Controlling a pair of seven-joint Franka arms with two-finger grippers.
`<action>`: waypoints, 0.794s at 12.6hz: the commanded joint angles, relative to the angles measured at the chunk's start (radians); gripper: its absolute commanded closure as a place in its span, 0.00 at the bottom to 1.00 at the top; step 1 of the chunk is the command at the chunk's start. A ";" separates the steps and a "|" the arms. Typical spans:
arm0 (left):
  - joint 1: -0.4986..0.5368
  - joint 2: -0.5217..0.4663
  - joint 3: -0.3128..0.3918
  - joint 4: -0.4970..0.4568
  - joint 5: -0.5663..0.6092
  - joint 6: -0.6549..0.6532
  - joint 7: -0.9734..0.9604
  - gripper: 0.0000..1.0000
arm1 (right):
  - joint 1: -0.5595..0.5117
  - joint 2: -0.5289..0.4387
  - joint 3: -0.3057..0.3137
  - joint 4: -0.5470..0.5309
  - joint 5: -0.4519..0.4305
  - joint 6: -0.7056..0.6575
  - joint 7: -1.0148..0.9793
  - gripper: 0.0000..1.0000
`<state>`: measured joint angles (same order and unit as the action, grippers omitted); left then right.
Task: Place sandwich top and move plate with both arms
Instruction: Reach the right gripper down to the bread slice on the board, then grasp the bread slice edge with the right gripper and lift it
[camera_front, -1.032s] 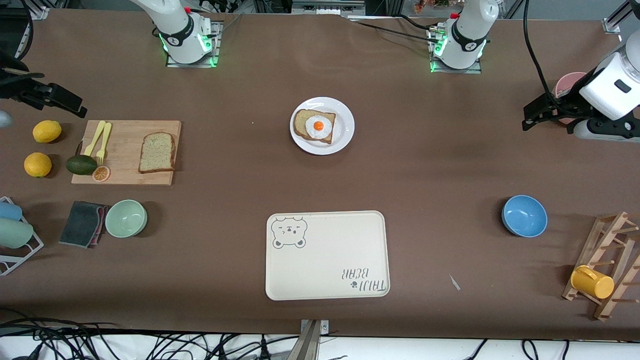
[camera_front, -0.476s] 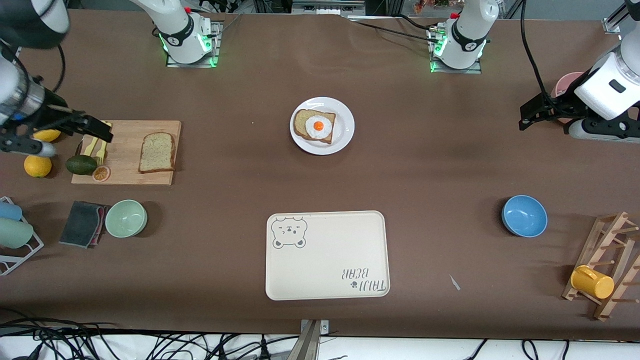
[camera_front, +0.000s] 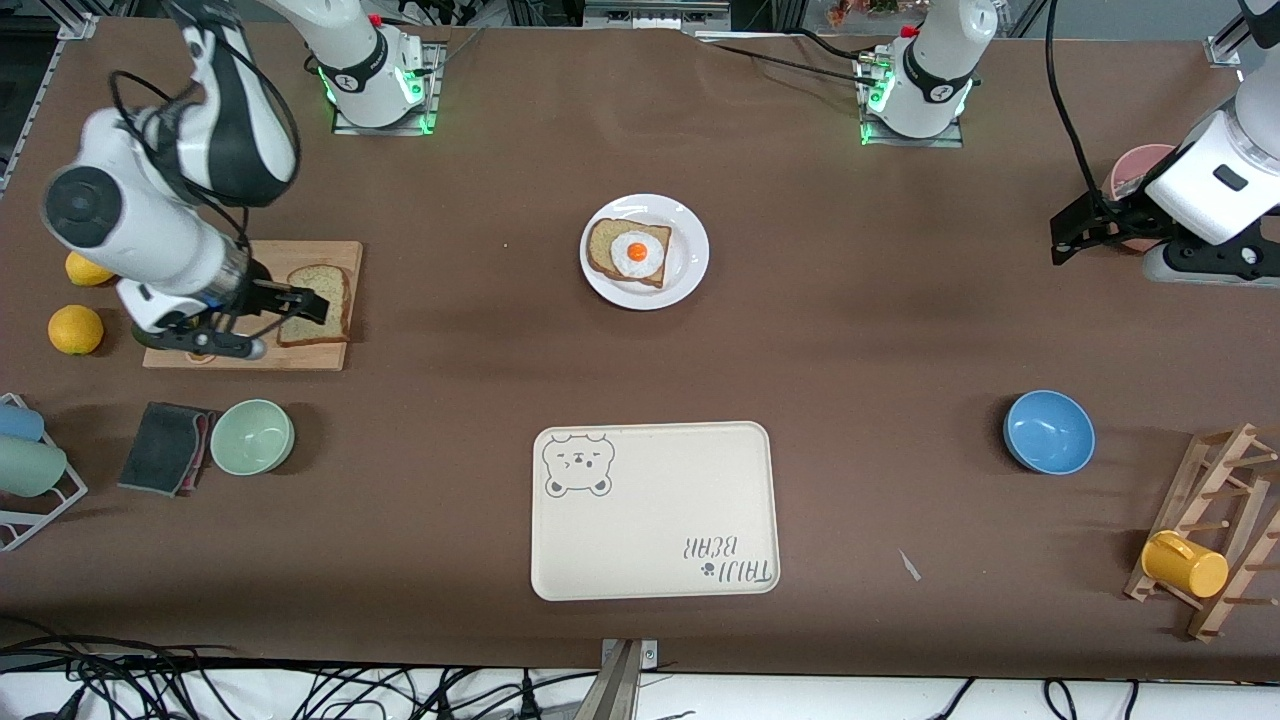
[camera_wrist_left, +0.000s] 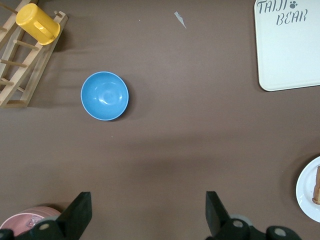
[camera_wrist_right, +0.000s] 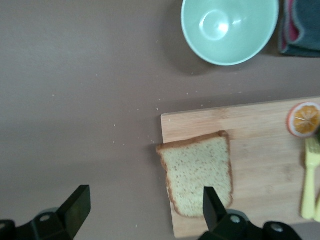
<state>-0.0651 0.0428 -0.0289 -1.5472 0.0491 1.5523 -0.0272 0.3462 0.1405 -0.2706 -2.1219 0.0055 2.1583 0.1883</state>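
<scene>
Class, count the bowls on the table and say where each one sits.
2. The green bowl sits toward the right arm's end, beside a dark cloth. The blue bowl sits toward the left arm's end, near the wooden rack. Others may be hidden.

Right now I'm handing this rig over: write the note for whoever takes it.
Right gripper: jaws open, empty, over the sandwich top on the cutting board at the right arm's end of the table.
Left gripper: jaws open, empty, waiting over the table at the left arm's end, by the pink cup.
Plate: mid-table with the egg slice on it, farther from the front camera than the bear tray.
Done: nothing placed yet.
Left: grasp the top, set it on the egg slice, then move the plate with both arms.
</scene>
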 joint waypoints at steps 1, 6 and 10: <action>-0.007 0.017 -0.003 0.029 0.040 -0.018 0.007 0.00 | 0.005 0.027 -0.002 -0.056 0.004 0.081 0.051 0.01; -0.005 0.017 -0.003 0.030 0.038 -0.011 0.000 0.00 | 0.065 0.139 -0.005 -0.063 -0.010 0.155 0.155 0.04; -0.002 0.037 -0.002 0.030 0.034 -0.009 -0.003 0.00 | 0.063 0.214 -0.009 -0.064 -0.012 0.155 0.167 0.16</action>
<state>-0.0649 0.0578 -0.0288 -1.5456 0.0494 1.5523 -0.0270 0.4084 0.3228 -0.2730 -2.1847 0.0042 2.3064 0.3359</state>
